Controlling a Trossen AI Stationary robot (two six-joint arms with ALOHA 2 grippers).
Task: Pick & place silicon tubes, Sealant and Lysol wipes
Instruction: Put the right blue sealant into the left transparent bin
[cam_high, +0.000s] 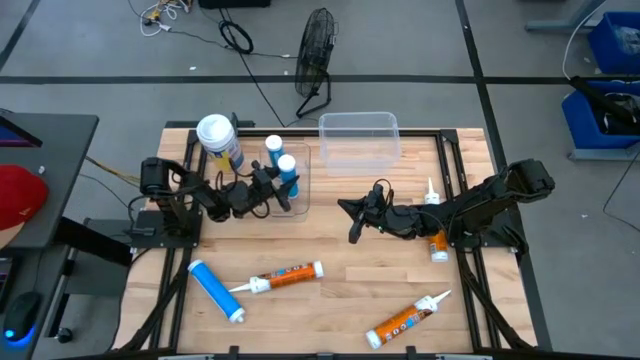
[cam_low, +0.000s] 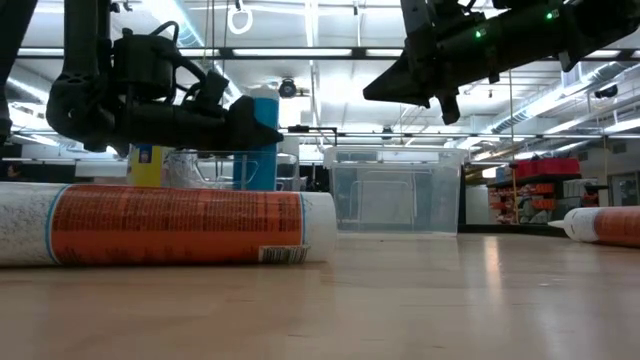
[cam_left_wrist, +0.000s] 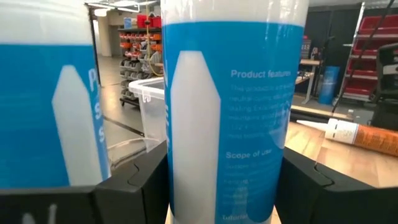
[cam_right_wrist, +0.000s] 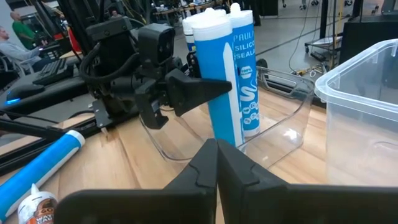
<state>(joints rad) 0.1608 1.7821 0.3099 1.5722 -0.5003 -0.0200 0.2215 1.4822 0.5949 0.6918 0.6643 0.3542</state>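
Two blue silicone tubes with white caps stand upright in a small clear bin (cam_high: 300, 205) at the table's far left. My left gripper (cam_high: 281, 190) reaches level into the bin and is shut on the nearer tube (cam_left_wrist: 230, 124); the other tube (cam_high: 274, 150) stands just behind it. The Lysol wipes canister (cam_high: 218, 140), with a white lid and a yellow label, stands upright beside the bin. My right gripper (cam_high: 352, 222) hovers shut over the table's middle and holds nothing. Orange sealant tubes (cam_high: 285, 277) (cam_high: 405, 320) lie on the wood. My left gripper pinches the nearer blue tube's body (cam_right_wrist: 219, 93) between its two fingers (cam_left_wrist: 134, 180), about mid-height. The fingers come in level from the table's left and lie across the tube. The tube stays upright inside the clear bin.
A larger clear bin (cam_high: 358, 140) stands at the far middle. A blue tube (cam_high: 217, 290) lies at the near left, and another orange tube (cam_high: 437, 242) lies beside the right arm. There is bare wood between the two arms.
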